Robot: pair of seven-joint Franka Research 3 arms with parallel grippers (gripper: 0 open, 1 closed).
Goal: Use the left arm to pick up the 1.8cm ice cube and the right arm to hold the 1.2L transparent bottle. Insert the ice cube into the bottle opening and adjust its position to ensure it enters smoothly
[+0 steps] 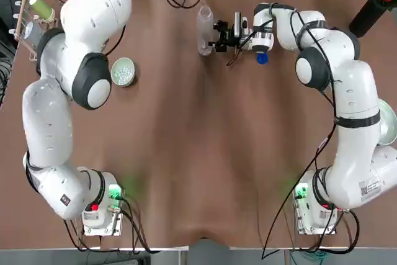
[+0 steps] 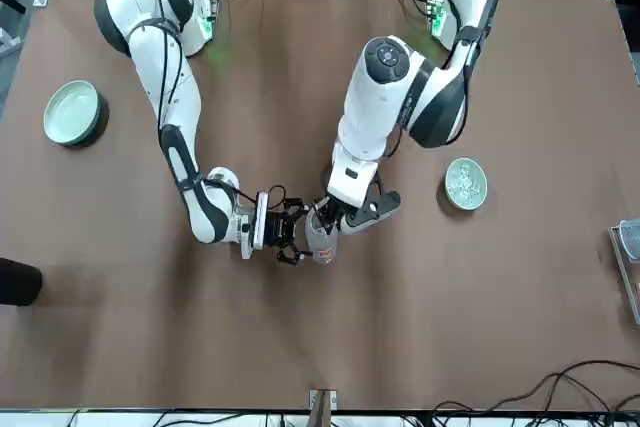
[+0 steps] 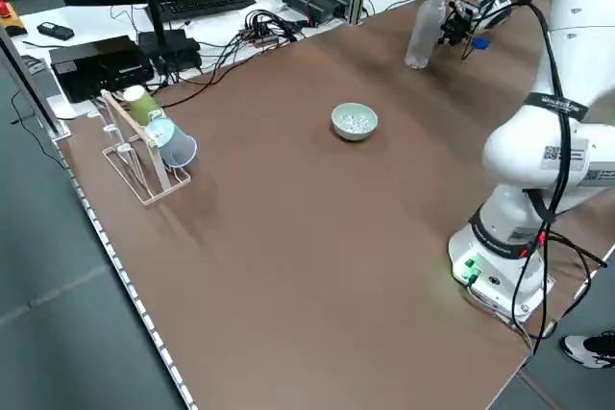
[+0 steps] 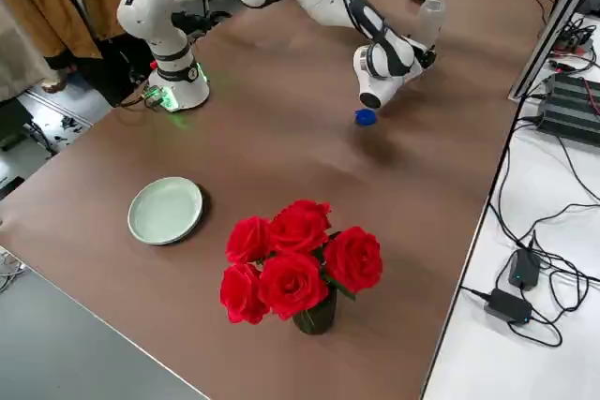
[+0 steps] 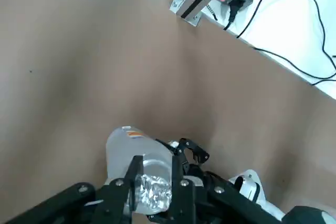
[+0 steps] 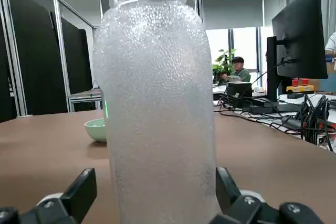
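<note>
Top view: the right gripper (image 1: 218, 34) is bracing the bottle (image 1: 205, 29) upright at the far table edge, presumably to steady its mouth.

Left wrist view: the left gripper (image 5: 156, 188) is pinching an ice cube (image 5: 153, 193) directly above the bottle's opening.

Right wrist view: the fingers (image 6: 79, 192) are flanking the bottle's sides; contact is unclear.

Front view: brown table (image 2: 520, 317), green bowl (image 2: 465, 183) near.
</note>
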